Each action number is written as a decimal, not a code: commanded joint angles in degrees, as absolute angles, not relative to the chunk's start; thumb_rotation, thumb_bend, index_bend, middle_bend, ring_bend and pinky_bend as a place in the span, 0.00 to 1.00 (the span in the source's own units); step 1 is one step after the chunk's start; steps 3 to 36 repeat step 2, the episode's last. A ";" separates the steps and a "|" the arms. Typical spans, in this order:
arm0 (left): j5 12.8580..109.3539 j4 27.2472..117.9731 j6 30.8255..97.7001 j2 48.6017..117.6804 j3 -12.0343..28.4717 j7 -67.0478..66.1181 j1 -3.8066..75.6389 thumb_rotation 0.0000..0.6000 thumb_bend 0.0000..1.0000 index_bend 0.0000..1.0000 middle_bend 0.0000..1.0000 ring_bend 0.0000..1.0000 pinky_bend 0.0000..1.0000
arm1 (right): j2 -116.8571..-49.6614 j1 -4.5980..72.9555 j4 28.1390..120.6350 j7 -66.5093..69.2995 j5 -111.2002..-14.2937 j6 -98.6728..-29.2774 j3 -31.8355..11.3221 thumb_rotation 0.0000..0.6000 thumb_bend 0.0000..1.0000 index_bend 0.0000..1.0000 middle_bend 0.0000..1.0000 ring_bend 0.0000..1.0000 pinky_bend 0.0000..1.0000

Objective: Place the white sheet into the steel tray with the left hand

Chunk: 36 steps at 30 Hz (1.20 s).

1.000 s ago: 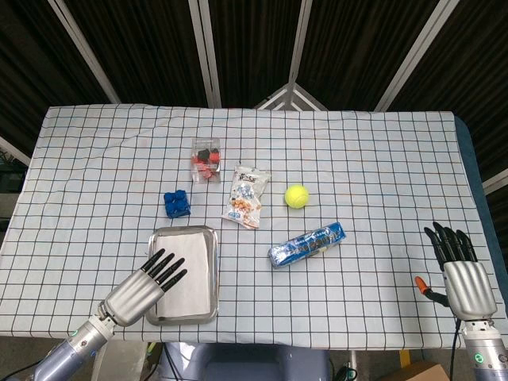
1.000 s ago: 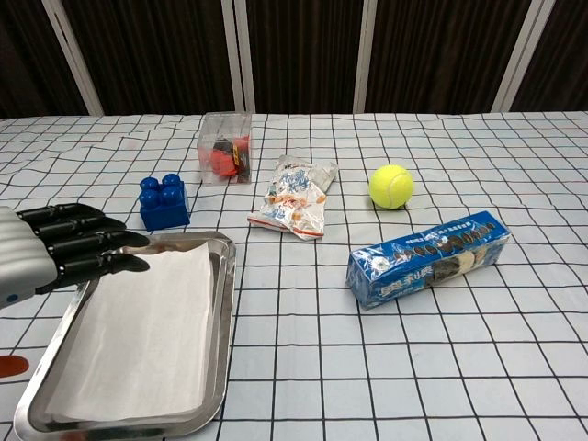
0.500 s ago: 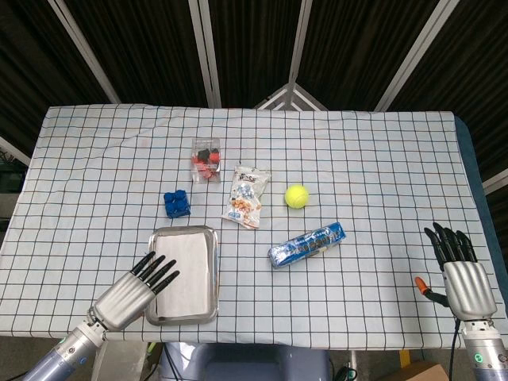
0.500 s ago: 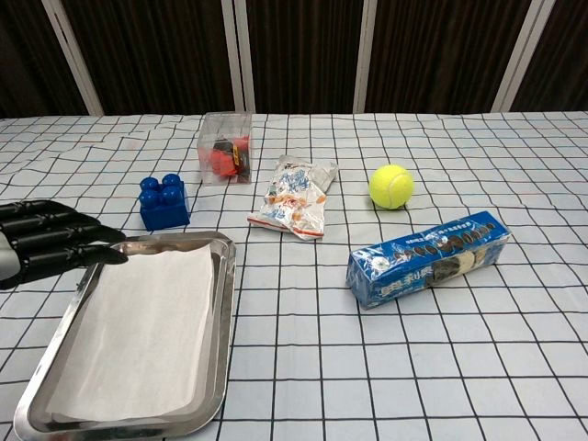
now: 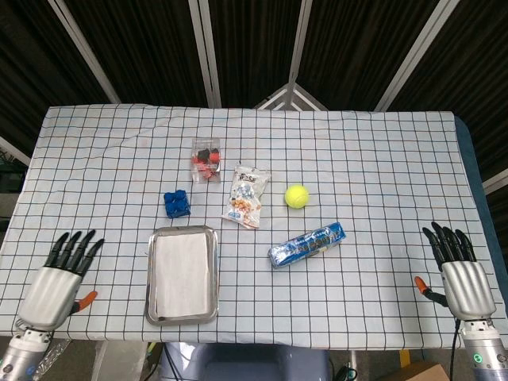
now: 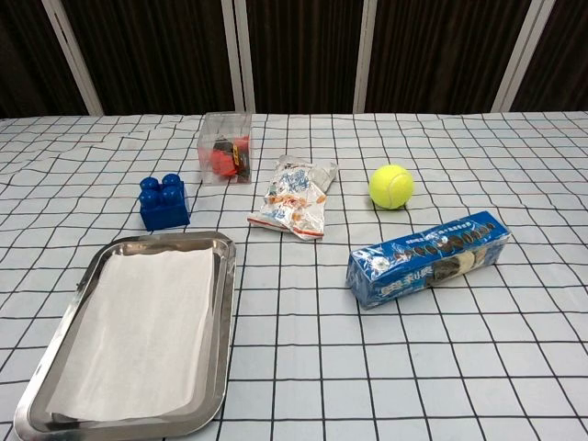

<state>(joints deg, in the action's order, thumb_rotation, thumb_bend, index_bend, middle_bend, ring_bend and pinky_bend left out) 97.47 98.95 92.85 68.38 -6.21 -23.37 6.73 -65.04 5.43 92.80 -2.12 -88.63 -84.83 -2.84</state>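
Observation:
The white sheet (image 5: 182,273) (image 6: 140,331) lies flat inside the steel tray (image 5: 152,241) (image 6: 224,322) near the table's front left. My left hand (image 5: 57,278) is at the front left corner of the table, well left of the tray, fingers spread and holding nothing. At the front right edge, my right hand (image 5: 460,274) is open too, fingers straight. Neither hand appears in the chest view.
Behind the tray stand a blue block (image 5: 177,203) (image 6: 164,202), a clear box of red pieces (image 5: 205,159) (image 6: 227,148) and a snack bag (image 5: 247,197) (image 6: 296,197). A tennis ball (image 5: 297,195) (image 6: 391,186) and a blue cookie pack (image 5: 307,244) (image 6: 428,257) lie to the right.
My left hand has drawn back from over the tray to the table's front left corner and left the chest view. The sheet stays in the tray. The right hand has not moved.

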 commanded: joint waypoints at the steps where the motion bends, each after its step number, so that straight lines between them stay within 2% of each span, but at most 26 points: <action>1: 95.82 94.37 97.65 68.67 -5.23 -19.14 2.80 1.00 0.07 0.00 0.00 0.00 0.00 | -65.13 5.46 92.75 -2.32 -88.63 -84.79 -2.83 1.00 0.31 0.00 0.00 0.00 0.00; 36: 95.43 93.79 98.09 68.72 -5.21 -18.32 2.30 1.00 0.07 0.00 0.00 0.00 0.00 | -65.15 5.46 92.76 -2.37 -88.66 -84.81 -2.83 1.00 0.31 0.00 0.00 0.00 0.00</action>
